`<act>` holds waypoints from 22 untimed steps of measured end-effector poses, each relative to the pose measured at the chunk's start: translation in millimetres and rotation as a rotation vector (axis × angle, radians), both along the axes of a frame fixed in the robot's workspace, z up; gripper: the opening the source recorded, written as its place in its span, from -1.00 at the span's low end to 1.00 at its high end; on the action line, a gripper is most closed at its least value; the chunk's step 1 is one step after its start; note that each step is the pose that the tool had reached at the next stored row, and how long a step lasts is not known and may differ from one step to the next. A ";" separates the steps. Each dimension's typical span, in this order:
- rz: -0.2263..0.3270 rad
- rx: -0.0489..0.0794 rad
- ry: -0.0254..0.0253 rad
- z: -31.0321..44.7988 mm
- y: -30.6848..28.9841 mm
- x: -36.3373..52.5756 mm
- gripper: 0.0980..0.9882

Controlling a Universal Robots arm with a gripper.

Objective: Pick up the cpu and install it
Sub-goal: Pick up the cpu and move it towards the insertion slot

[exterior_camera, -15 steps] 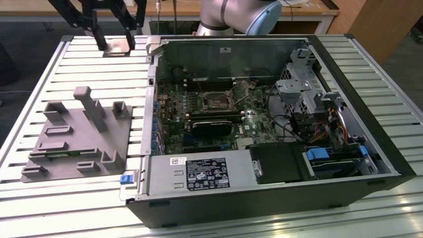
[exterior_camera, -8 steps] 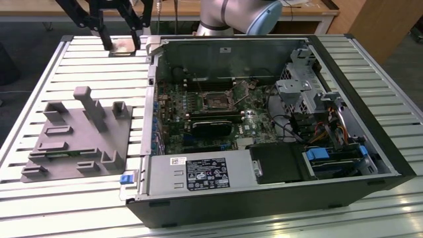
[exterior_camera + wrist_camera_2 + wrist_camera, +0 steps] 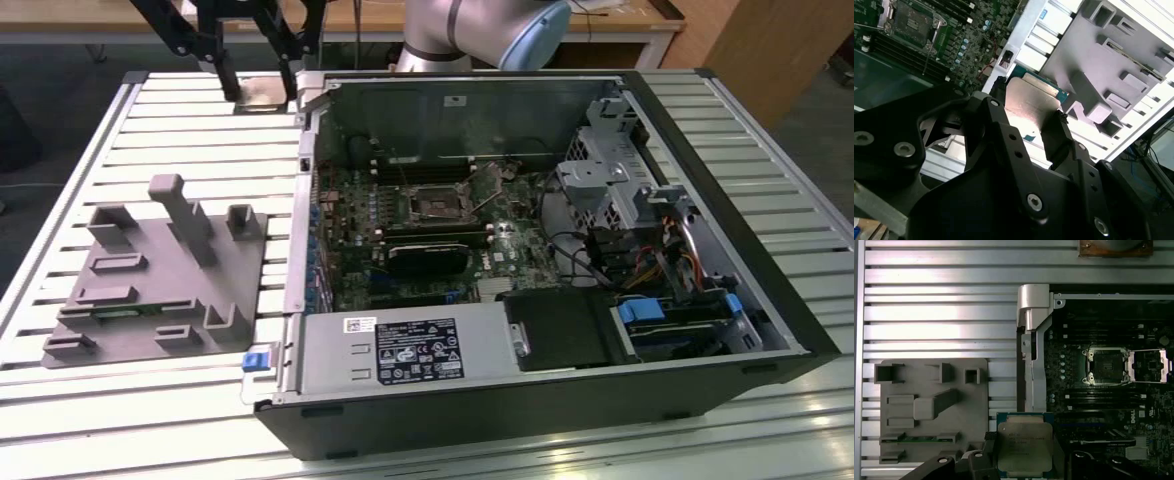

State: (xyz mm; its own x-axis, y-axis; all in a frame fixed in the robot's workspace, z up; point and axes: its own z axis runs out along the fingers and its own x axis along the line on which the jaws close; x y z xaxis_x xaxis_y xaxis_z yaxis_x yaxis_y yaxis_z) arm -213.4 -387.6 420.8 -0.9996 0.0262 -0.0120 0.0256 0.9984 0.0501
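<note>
Over slatted table [image 3: 929, 315] beside open case [image 3: 534, 420], pincer [image 3: 1026, 112] clamped on cpu [image 3: 1024, 447], grey tray [image 3: 929, 415] nearby, socket [image 3: 1106, 366] frame lifted

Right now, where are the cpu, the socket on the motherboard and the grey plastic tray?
cpu [image 3: 1024, 447]: first wrist view, middle of its metal top.
socket [image 3: 1105, 366]: first wrist view, centre of its dark contact field.
grey tray [image 3: 924, 380]: first wrist view, bare flat base between blocks.

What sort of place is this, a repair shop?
Probably a robotics lab or test bench: a robot arm grips a cpu in its fingers, and the slatted metal table carries an opened computer case and a grey tray.
</note>
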 end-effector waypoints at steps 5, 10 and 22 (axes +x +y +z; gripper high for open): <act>0.000 0.000 0.0000 -0.1 1.5 12.5 -0.02; 0.000 0.000 0.0000 -0.3 5.9 21.8 -0.02; 0.000 0.000 -0.0001 -1.1 17.7 39.8 -0.02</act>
State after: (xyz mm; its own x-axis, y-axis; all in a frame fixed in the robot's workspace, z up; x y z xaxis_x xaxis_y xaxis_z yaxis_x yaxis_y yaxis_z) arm -173.6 -369.9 419.7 -0.9996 0.0262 -0.0121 0.0255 0.9984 0.0502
